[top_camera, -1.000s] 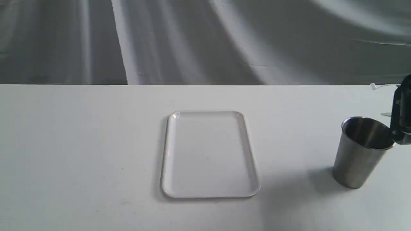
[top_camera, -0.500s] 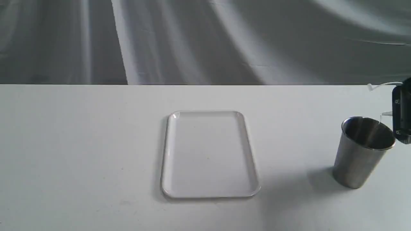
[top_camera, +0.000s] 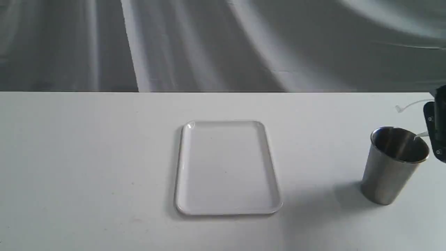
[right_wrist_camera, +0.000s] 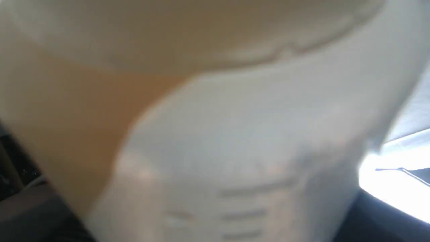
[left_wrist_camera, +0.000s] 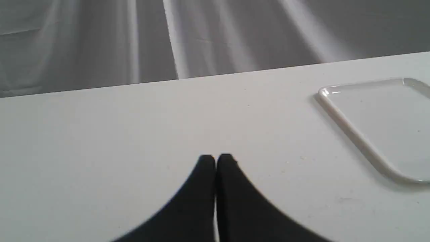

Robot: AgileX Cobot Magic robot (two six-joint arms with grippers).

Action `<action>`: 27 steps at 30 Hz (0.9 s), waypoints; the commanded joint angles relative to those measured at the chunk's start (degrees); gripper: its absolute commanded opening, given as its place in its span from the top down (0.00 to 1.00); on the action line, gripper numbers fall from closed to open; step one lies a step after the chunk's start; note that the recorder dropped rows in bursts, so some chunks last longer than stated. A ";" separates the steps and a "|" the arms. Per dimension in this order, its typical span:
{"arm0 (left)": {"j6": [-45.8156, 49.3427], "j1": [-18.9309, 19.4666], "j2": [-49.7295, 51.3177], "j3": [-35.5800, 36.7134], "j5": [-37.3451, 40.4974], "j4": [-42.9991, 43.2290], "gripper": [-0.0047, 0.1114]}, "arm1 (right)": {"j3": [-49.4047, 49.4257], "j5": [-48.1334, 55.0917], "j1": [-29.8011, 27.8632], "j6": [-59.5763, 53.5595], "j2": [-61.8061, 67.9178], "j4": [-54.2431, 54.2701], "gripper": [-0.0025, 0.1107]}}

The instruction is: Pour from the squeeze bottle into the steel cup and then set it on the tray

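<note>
right tool at right edge of exterior view, clamped on squeeze bottle. bottle was tipped sideways, held off worktop. nozzle tip sat over rim of steel cup, on its right side; cap strap stuck out above. amber liquid pooled along one side of bottle. cup stood upright on worktop, well apart from tray. tray lay flat mid-worktop. left tool was closed, fingers pressed tip to tip, held well above worktop, away from tray.
</note>
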 commanded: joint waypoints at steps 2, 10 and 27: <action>-0.23 -0.33 -0.15 0.25 -0.39 -0.04 0.96 | 0.09 1.22 0.27 -0.41 -0.27 -2.72 0.78; -0.23 -0.33 -0.15 0.25 -0.39 -0.04 0.96 | 0.09 1.22 0.27 -4.44 -0.27 -3.96 0.78; -0.28 -0.33 -0.15 0.25 -0.39 -0.04 0.96 | 0.09 1.22 0.27 -5.95 -0.27 -5.26 0.78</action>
